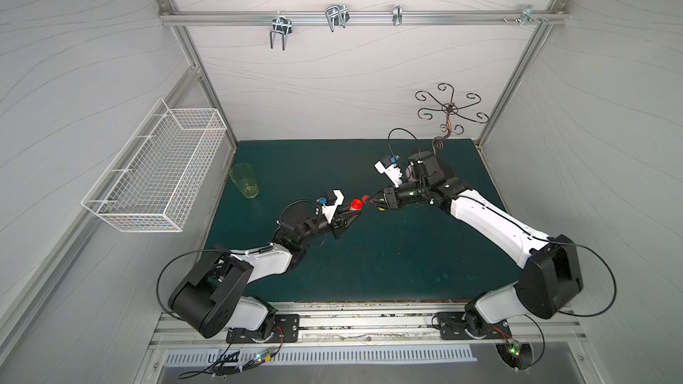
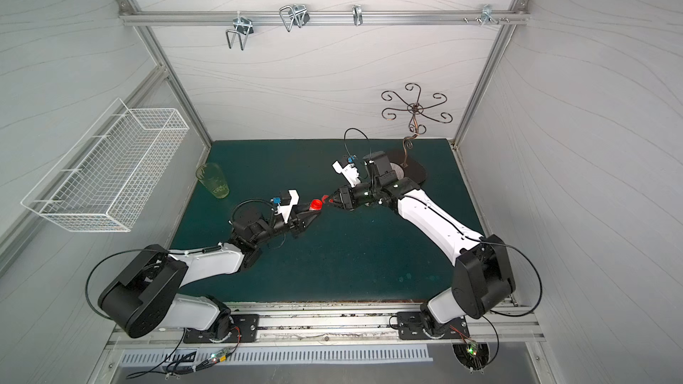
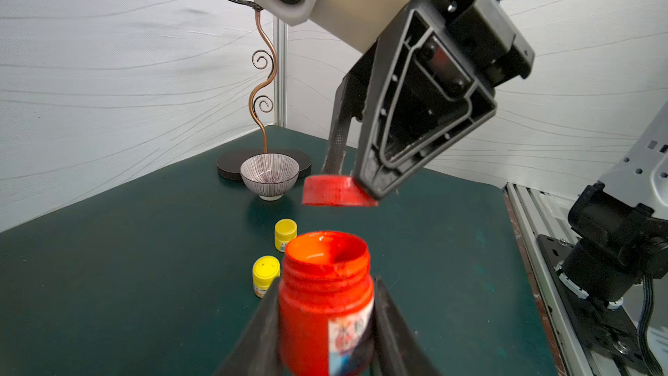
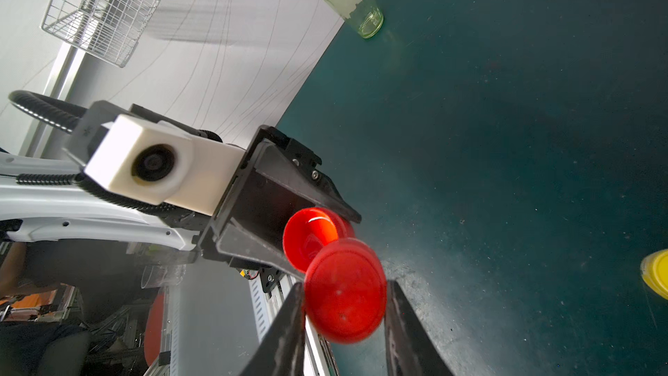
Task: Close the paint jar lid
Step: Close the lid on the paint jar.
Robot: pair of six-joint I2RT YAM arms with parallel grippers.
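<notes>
Both top views, and the arms meet over the middle of the green table (image 1: 369, 271). The left gripper (image 1: 354, 209) is clamped tight round the open red paint jar (image 1: 356, 204). The right gripper (image 1: 368, 201) is pinched down on the red lid (image 1: 365, 198), right beside the jar's mouth. A glass (image 1: 245, 182) stands well off, near the left wall. On to the left wrist view: the jar (image 3: 325, 305) is squeezed between both fingers, mouth open, wet paint inside, with the lid (image 3: 338, 193) tilted just above it, a gap showing between them. A striped bowl (image 3: 269, 175) sits beyond on the table. Right wrist view: the lid (image 4: 345, 291) is gripped edge to edge between the fingers, overlapping the jar's rim (image 4: 311, 238); contact can't be told from here.
</notes>
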